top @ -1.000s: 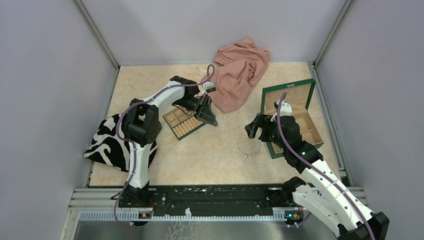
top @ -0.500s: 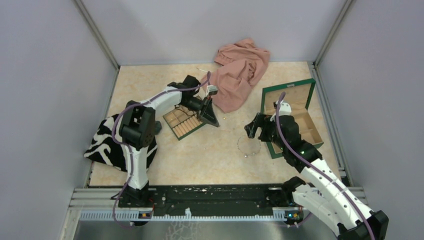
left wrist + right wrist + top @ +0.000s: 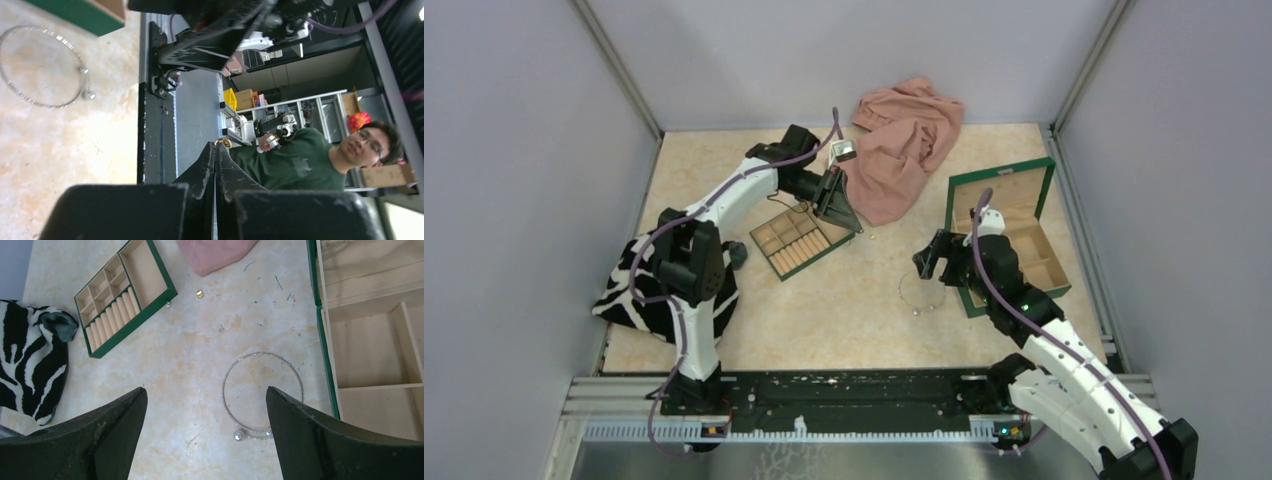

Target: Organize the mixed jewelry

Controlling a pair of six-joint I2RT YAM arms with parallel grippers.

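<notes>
Right wrist: right gripper [image 3: 206,388] wide open, empty, necklace [image 3: 262,354] loop centre-right between its fingers. Left gripper [image 3: 216,145] shut on gold speck [image 3: 223,143].

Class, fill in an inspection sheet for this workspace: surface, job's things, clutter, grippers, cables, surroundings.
Surface: beige marbled tabletop, scattered tiny debris.
Job's things: silvery chain necklace loop lying flat; gold-coloured speck loose; green slotted tray, open green wooden box.
Clutter: pink cloth, zebra-print cloth.
Grippers: left gripper shut on tiny gold piece; right gripper open above necklace.
Cables: purple cables along both arms.
Surroundings: grey walls; person in green shirt.
</notes>
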